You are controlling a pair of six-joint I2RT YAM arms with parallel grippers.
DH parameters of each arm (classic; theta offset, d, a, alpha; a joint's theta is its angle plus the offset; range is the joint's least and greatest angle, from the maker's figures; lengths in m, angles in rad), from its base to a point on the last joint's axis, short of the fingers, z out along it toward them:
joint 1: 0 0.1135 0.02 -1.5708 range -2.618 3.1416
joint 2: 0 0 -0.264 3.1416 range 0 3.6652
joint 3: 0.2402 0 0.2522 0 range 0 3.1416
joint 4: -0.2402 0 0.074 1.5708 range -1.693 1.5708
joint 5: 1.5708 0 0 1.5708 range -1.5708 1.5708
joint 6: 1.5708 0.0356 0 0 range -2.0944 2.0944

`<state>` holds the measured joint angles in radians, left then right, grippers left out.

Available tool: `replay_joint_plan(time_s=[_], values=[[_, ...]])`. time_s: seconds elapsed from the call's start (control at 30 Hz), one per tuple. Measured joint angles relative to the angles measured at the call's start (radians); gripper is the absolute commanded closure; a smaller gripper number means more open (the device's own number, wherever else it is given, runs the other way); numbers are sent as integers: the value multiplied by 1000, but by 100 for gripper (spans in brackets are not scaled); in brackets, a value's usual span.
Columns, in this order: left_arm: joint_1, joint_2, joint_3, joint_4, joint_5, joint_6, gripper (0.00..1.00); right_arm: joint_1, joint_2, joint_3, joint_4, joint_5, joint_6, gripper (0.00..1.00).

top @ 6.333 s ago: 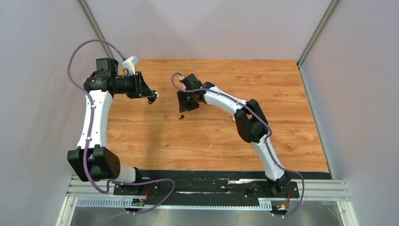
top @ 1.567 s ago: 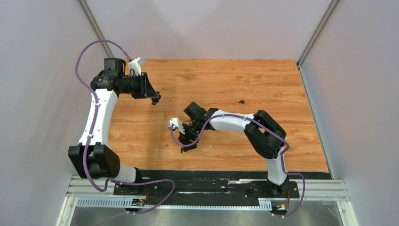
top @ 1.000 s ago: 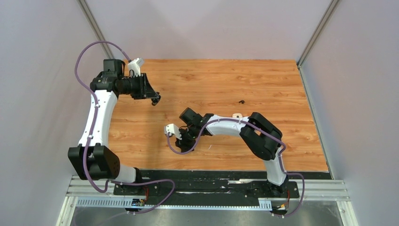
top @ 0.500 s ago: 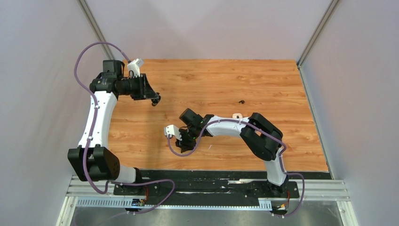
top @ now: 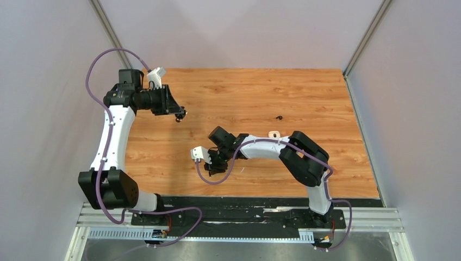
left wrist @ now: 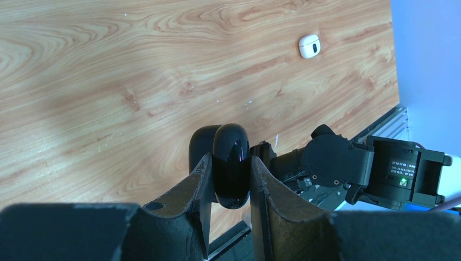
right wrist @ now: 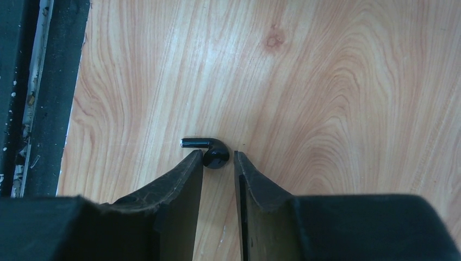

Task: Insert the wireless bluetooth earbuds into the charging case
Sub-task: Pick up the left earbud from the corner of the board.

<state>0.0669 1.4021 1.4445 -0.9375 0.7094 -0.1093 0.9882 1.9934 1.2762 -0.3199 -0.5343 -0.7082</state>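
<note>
The left arm (top: 111, 136) is standing tall, with its wrist pointing to the right. The left hand (left wrist: 229, 160) is gripping a black case (left wrist: 231, 182) tightly between both fingers. The right arm (top: 261, 145) is lying low, with its elbow bent and its forearm pointing left. The right hand (right wrist: 217, 154) is facing down, with its fingers standing a little apart.

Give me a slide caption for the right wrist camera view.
Right claw straddling a black earbud lying on the wooden table, one fingertip on either side.
</note>
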Motion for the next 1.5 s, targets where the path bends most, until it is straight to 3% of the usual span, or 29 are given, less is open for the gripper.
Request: replay_joint_plan(time_s=[0.23,0.4,0.57,1.27,1.5], values=[[0,0,0,8,8,-5,100,0,-2,-6,15,3,-1,75],[0,3,0,14,16,-9,100,0,-2,-9,30,3,-1,64],[0,8,0,14,19,-16,100,0,-2,-12,40,2,-3,64],[0,20,0,15,23,-16,100,-17,48,52,-35,-123,-124,70],[0,24,0,15,26,-16,100,-17,55,61,-41,-136,-131,82]])
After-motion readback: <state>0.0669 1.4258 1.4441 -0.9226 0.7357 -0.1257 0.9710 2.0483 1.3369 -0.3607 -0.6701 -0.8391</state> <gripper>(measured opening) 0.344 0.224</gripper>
